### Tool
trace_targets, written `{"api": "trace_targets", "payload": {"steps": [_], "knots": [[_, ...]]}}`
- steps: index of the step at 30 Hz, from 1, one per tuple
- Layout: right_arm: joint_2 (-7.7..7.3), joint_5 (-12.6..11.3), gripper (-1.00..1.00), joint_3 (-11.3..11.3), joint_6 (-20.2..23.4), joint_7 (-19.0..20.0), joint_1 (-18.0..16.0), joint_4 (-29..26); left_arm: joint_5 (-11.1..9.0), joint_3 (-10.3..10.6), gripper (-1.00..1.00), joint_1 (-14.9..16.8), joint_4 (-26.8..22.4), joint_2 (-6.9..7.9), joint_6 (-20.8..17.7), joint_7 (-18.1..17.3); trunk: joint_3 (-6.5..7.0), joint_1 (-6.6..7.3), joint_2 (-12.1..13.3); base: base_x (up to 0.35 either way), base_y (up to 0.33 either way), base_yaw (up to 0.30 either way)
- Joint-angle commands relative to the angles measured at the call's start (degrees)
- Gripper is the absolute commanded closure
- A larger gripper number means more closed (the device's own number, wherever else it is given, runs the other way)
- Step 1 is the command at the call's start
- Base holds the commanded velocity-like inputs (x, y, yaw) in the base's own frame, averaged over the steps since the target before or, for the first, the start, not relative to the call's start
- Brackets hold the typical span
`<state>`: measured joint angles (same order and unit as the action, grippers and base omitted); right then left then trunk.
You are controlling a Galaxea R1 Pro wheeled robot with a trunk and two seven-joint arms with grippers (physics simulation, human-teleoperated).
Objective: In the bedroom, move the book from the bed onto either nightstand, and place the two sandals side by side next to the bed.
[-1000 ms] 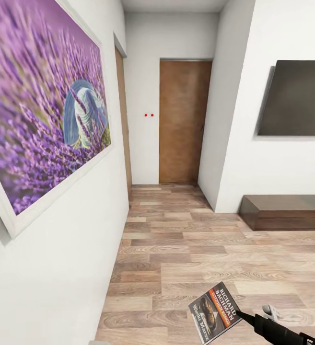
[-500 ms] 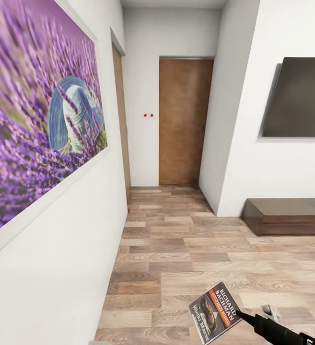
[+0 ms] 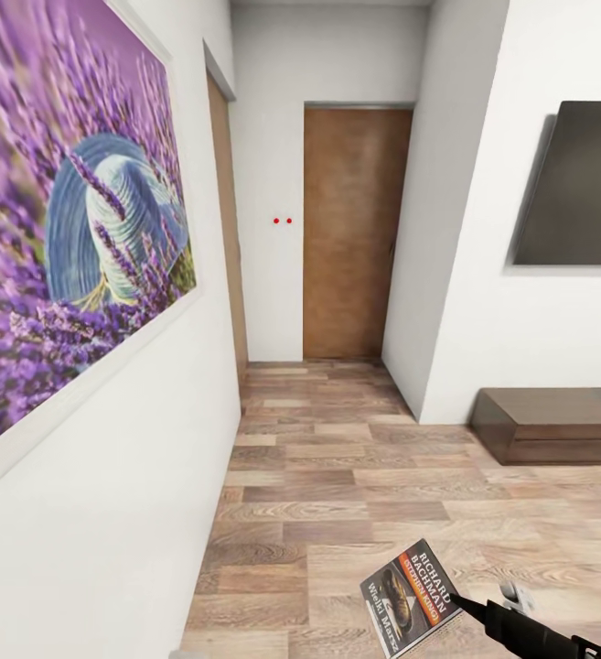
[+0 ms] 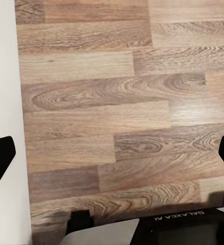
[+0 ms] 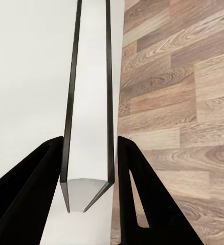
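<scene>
Head view: your right gripper (image 3: 460, 602) is clamped on the book (image 3: 410, 597), cover up, down a hallway. Left wrist: left gripper (image 4: 112, 155) spread wide over floor (image 4: 117, 102). Right wrist: book (image 5: 88, 117) edge-on between fingers (image 5: 35, 204).

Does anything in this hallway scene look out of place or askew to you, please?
Nothing looks spilled or damaged. The one oddity is the book, carried above the floor in the right hand, tilted with its cover facing up. The hallway door is shut, and the left hand is open over bare planks.
</scene>
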<state>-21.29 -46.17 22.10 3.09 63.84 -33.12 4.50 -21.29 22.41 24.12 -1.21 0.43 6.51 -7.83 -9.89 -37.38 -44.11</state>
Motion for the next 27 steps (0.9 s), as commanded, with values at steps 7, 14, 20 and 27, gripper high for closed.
{"api": "trace_targets", "payload": {"steps": [7, 14, 20, 27], "knots": [[0.02, -0.6, 1.00, 0.1, 0.3, 0.3, -0.1, 0.2, -0.6, 0.5, -1.00, 0.1, 0.1, 0.01, 0.2, -0.2, -0.08, -0.05, -0.1, 0.323, 0.000, 0.000], [0.02, -0.6, 1.00, 0.1, 0.3, 0.3, -0.1, 0.2, -0.6, 0.5, -1.00, 0.1, 0.1, -0.02, 0.2, -0.2, -0.08, -0.05, -0.1, 0.323, 0.000, 0.000], [0.02, -0.6, 1.00, 0.1, 0.3, 0.3, -0.1, 0.2, -0.6, 0.5, -1.00, 0.1, 0.1, -0.07, 0.2, -0.2, -0.08, -0.05, -0.1, 0.323, 0.000, 0.000], [0.02, -0.6, 1.00, 0.1, 0.3, 0.3, -0.1, 0.2, -0.6, 0.5, -1.00, 0.1, 0.1, -0.08, 0.2, -0.2, -0.08, -0.05, -0.1, 0.323, 0.000, 0.000]]}}
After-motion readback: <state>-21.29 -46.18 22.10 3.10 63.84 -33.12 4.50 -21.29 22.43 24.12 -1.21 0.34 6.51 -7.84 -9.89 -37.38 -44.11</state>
